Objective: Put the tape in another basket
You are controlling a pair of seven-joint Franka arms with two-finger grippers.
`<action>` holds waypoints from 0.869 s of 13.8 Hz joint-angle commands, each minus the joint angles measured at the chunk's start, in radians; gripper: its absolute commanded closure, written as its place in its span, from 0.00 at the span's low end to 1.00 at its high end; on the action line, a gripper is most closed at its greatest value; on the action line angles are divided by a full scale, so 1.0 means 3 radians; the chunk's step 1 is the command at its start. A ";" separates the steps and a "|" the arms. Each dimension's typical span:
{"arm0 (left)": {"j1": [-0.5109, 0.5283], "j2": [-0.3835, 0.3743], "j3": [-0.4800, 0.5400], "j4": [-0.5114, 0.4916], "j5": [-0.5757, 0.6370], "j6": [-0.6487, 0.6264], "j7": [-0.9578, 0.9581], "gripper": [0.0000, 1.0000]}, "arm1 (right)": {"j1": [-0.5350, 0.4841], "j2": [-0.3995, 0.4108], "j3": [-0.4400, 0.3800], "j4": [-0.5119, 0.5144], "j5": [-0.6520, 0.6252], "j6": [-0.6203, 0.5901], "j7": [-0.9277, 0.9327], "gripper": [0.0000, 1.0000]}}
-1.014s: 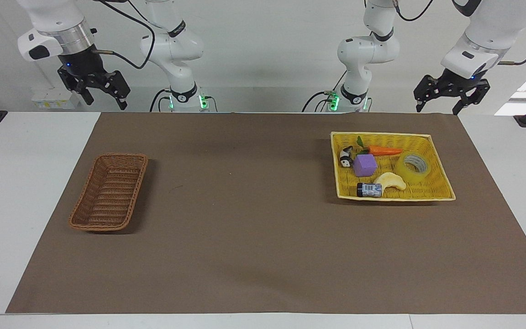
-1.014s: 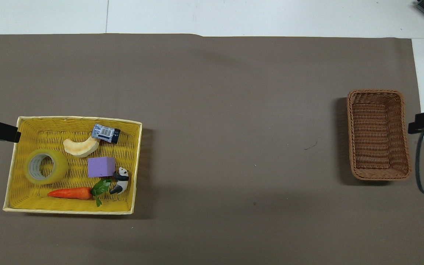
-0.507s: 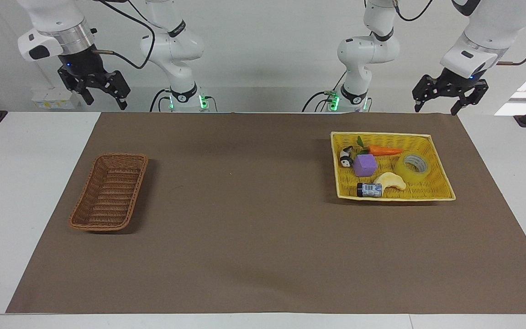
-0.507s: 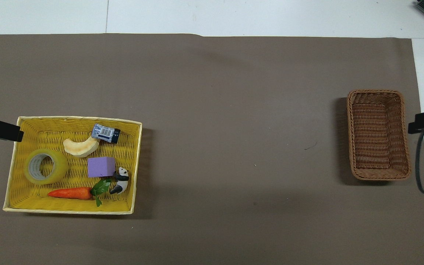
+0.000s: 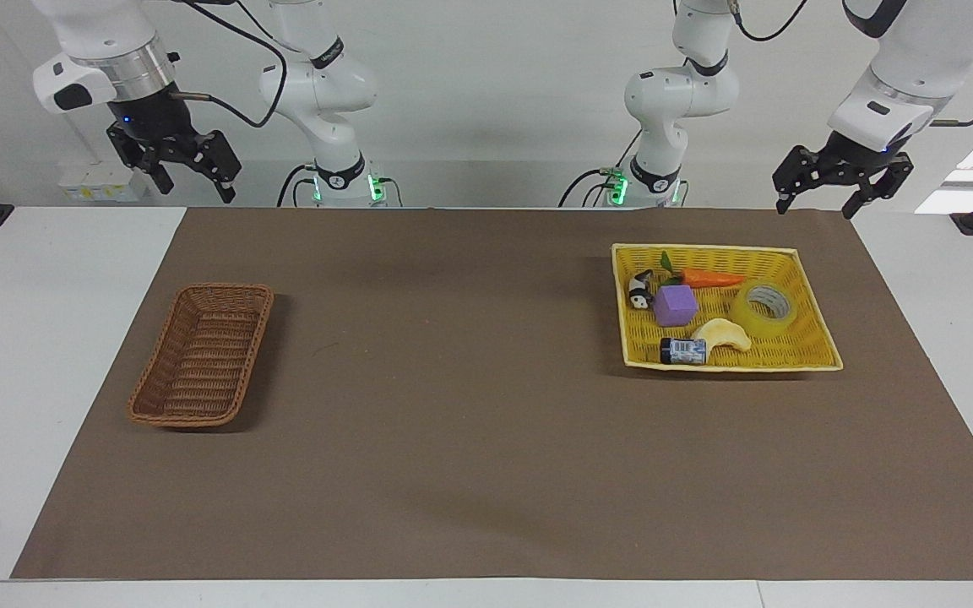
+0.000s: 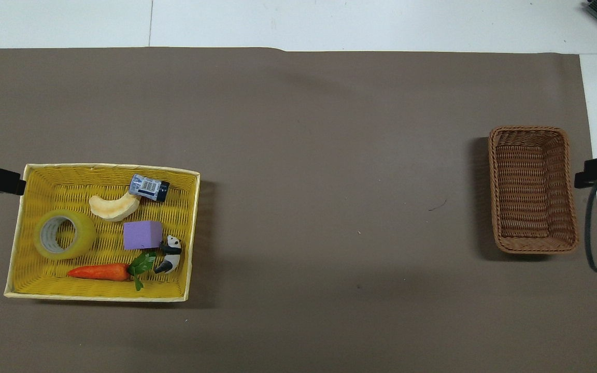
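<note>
**Tape not yet lifted; both grippers empty**

Both grippers hang raised at the table's two ends, about midway between its front and back edges. The left gripper (image 5: 841, 187) is at the left arm's end of the table, its fingers spread and holding nothing. The right gripper (image 5: 187, 173) waits at the right arm's end, fingers likewise apart and empty.

The yellow tray-basket (image 6: 101, 298) lies toward the left arm's end. The tape (image 6: 65, 237) rests in it on its side, hole upward, at about nine o'clock of the tray in the overhead view, apart from the carrot (image 6: 99, 271) at six o'clock and the purple block (image 6: 143, 234) near the middle. A crescent toy (image 6: 113, 207) and a small bottle (image 6: 149, 188) sit toward twelve o'clock; a panda figure (image 6: 171, 253) sits beside the carrot's leaves.

The brown wicker basket (image 6: 531, 247) lies toward the right arm's end, well apart from the tray, with nothing in it.

By my reading, nothing of the task is done: reach, grasp, carry and release all remain.

The bottle carries a pale printed label, too small to read. Lettering also shows on the robot arms.
</note>
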 commanded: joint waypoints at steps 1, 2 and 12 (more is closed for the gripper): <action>0.0098 -0.0214 0.0006 -0.0510 -0.0048 0.0376 0.0210 0.00 | -0.0040 -0.0041 0.0013 -0.0031 0.0084 -0.0031 -0.0053 0.00; 0.0159 -0.0260 0.0006 -0.0689 -0.0048 0.0535 0.0226 0.00 | -0.0040 -0.0041 0.0013 -0.0031 0.0084 -0.0031 -0.0053 0.00; 0.0502 -0.0317 0.0011 -0.2070 -0.0043 0.2151 0.0691 0.00 | -0.0040 -0.0041 0.0013 -0.0031 0.0084 -0.0031 -0.0053 0.00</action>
